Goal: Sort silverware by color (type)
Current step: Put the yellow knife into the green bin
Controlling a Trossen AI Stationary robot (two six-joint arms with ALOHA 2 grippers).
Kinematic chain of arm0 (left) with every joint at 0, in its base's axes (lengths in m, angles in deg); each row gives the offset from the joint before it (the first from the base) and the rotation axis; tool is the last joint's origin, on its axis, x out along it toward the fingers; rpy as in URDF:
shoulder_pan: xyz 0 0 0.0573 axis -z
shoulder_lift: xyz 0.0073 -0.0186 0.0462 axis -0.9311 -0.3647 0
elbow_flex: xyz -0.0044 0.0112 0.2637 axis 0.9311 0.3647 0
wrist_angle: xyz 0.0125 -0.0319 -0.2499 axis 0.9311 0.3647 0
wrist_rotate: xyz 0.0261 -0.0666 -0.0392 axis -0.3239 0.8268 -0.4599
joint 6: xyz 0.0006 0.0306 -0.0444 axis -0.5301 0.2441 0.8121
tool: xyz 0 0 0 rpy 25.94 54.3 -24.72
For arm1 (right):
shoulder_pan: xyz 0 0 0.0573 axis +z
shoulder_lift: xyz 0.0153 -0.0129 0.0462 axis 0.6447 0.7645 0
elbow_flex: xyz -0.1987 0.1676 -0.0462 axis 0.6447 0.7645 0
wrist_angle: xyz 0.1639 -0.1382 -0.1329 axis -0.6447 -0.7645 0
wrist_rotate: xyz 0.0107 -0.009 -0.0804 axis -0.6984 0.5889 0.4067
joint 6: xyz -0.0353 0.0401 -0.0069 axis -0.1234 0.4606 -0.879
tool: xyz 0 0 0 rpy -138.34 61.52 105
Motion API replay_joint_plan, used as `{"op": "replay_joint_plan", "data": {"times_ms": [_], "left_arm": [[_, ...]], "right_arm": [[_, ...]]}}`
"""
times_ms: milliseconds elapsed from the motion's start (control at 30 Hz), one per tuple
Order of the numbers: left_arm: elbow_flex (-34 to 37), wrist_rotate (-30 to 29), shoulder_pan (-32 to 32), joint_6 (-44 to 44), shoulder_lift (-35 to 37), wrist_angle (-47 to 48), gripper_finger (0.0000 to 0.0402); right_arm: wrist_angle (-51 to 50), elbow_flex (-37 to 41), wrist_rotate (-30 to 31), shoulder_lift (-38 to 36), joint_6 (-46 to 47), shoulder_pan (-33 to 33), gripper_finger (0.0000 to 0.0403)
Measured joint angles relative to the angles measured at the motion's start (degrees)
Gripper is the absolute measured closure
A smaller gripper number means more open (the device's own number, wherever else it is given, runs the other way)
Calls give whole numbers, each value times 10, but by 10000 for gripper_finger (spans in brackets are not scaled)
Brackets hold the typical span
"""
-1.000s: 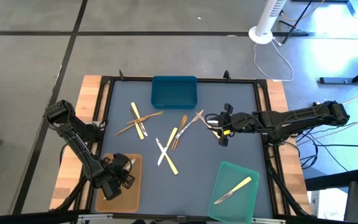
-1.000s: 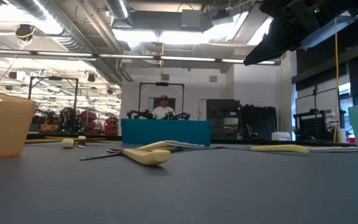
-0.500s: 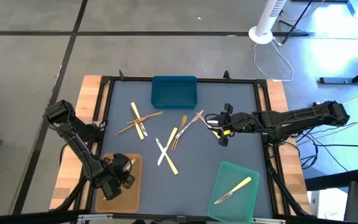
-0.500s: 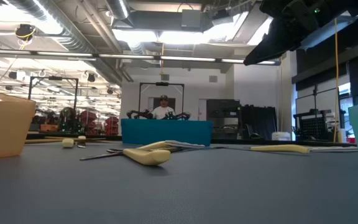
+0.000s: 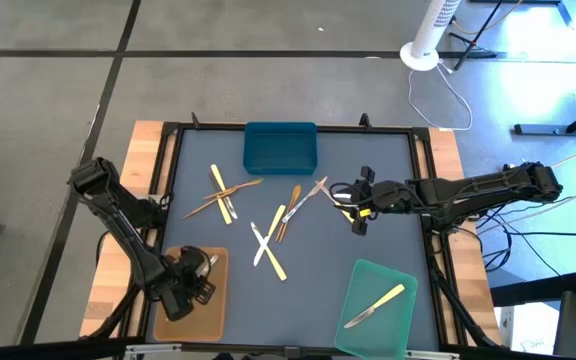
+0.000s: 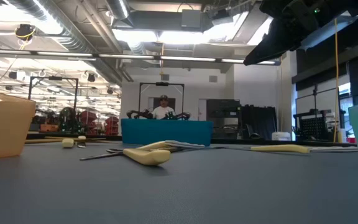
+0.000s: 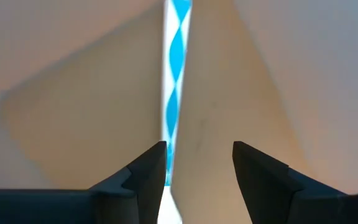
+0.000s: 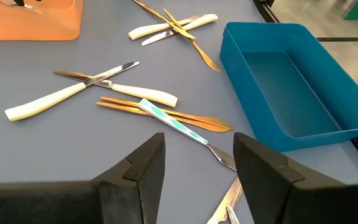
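The silverware lies scattered mid-table (image 5: 268, 225): pale-handled knives crossed (image 5: 266, 245), brown pieces (image 5: 288, 212) and another crossed group (image 5: 223, 192). My right gripper (image 5: 348, 203) hovers open at the scatter's right end; in its wrist view (image 8: 197, 168) a white-and-teal handled fork (image 8: 176, 124) lies just ahead. My left gripper (image 5: 196, 278) is open over the tan tray (image 5: 213, 315). In the left wrist view (image 7: 197, 168) a white-and-blue patterned cutlery handle runs between the fingers. One pale-handled knife (image 5: 376, 303) rests in the green tray (image 5: 408, 325). My left gripper points down into the tan tray. The white-and-blue handle (image 7: 174, 134) passes close by one finger (image 7: 151, 171). I cannot tell whether that finger touches it.
The blue tray (image 5: 280, 147) sits at the table's far edge, its floor bare. In the low view its wall (image 6: 166, 132) stands behind pale handles (image 6: 148, 154), and a person shows in the room beyond. The right arm (image 6: 303, 25) hangs overhead. A black frame (image 5: 423, 180) rims the table.
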State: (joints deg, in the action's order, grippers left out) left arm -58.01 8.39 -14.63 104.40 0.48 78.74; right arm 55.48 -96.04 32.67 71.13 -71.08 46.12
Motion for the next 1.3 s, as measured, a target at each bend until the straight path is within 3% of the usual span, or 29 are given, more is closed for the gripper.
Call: {"op": "replay_joint_plan", "data": {"times_ms": [233, 600, 800, 1000, 1167, 1300], "left_arm": [[0, -22, 0, -33, 59, -1, 223], [0, -164, 0, -160, 170, -3, 223], [0, -277, 0, -238, 205, -3, 223], [0, -354, -18, -317, 222, -3, 223], [0, -383, -54, -363, 226, -3, 223], [0, -374, -90, -383, 226, -8, 223]], "right_arm": [[0, 0, 0, 0, 0, 0, 224], [0, 0, 0, 0, 5, 0, 223], [0, 0, 0, 0, 6, 0, 223], [0, 0, 0, 0, 6, 0, 223], [0, 0, 0, 0, 6, 0, 223], [0, 0, 0, 0, 6, 0, 223]]}}
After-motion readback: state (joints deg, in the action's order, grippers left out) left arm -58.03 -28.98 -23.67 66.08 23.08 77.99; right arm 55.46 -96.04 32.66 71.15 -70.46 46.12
